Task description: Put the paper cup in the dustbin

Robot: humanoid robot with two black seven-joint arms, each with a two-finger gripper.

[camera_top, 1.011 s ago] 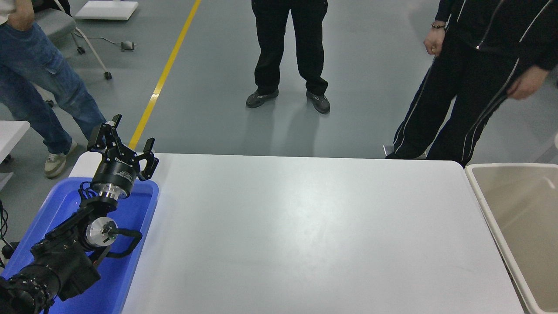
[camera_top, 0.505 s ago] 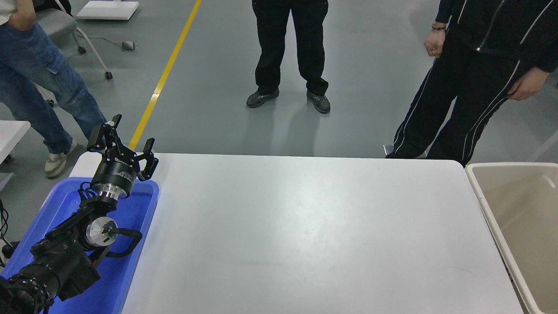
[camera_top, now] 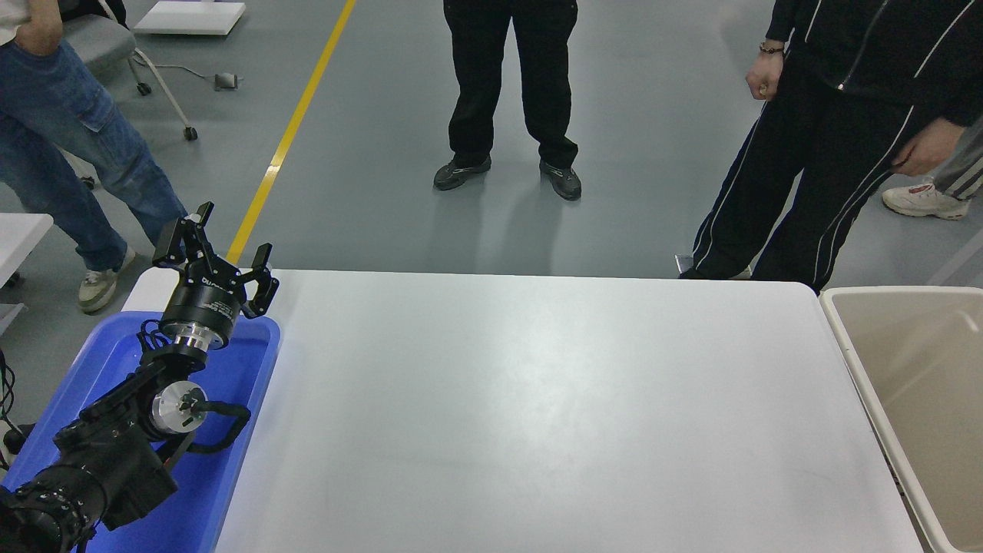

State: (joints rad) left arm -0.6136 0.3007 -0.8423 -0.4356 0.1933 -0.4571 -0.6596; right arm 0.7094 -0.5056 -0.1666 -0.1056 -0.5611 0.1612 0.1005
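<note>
The beige dustbin (camera_top: 852, 361) stands at the table's right edge, partly cut off by the picture; what shows of its inside holds nothing. The paper cup is out of view. My left gripper (camera_top: 223, 250) is parked over the far end of a blue tray at the table's left, fingers spread open and empty. My right arm and gripper are out of view.
A bright blue tray (camera_top: 223, 461) lies along the table's left edge under my left arm. The white table (camera_top: 537, 415) spans the middle. Three people stand on the floor beyond the far edge, one close to the far right corner (camera_top: 829, 153). A fourth person's shoe shows at the right.
My left arm has not moved. A white shoe and grey trouser leg have come into view at the right edge. The person at the right shifted slightly.
</note>
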